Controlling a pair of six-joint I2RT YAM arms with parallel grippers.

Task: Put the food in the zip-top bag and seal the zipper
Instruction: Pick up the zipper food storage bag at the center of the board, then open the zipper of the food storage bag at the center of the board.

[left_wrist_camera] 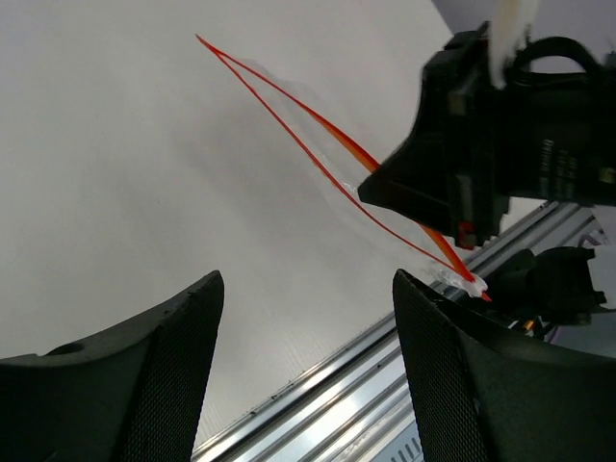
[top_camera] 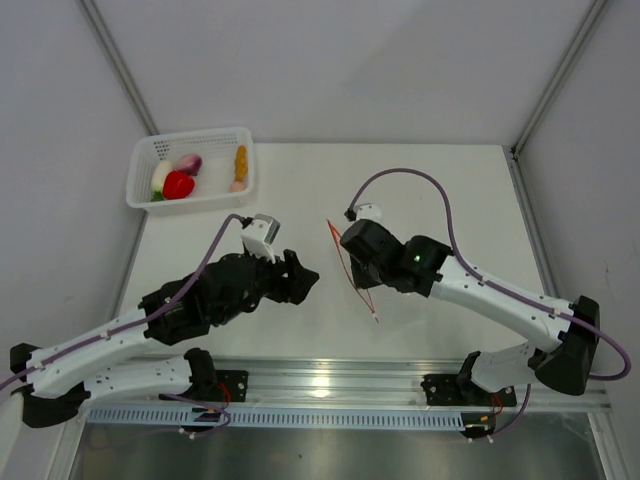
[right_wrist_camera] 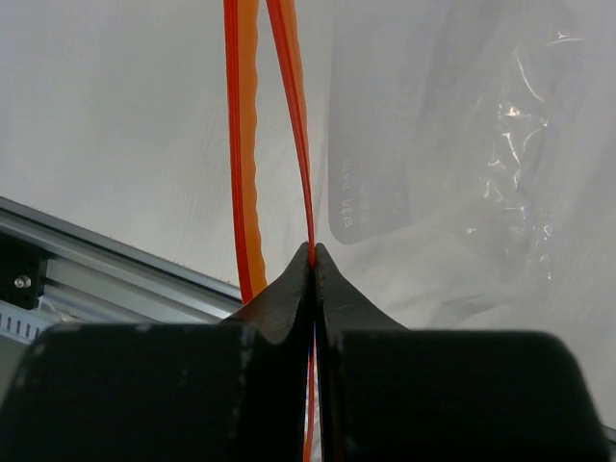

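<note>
**Bag mouth held by one arm, food not yet moved**

The small clear crinkly zip-top bag (right_wrist_camera: 462,144) lies on the white counter (top_camera: 300,190), between the two arms. The right end effector (right_wrist_camera: 314,252) has its two black fingers pressed together on one lip of the thin orange-red zipper strip (left_wrist_camera: 289,135). The other lip bows away, so the mouth stands slightly open. The left end effector (left_wrist_camera: 308,289) has its fingers apart and empty, near the mouth but not touching it.

The small toy foods, a red round one (top_camera: 178,184), a white one with green (top_camera: 160,178), a purple one (top_camera: 193,163) and an orange-yellow long one (top_camera: 240,158), sit in a white slotted plastic basket (top_camera: 140,190) at the far left corner, well apart from the bag.

Risks, as a judgement: with only one lip pinched, the loose lip may sag shut, or the light bag may slide or lift if the right arm shifts. A food piece could then strike the rim and roll off.

The left arm reaches inward low over the counter, wrist pointed at the bag. The right arm bends across from the right, wrist angled down onto the strip.
</note>
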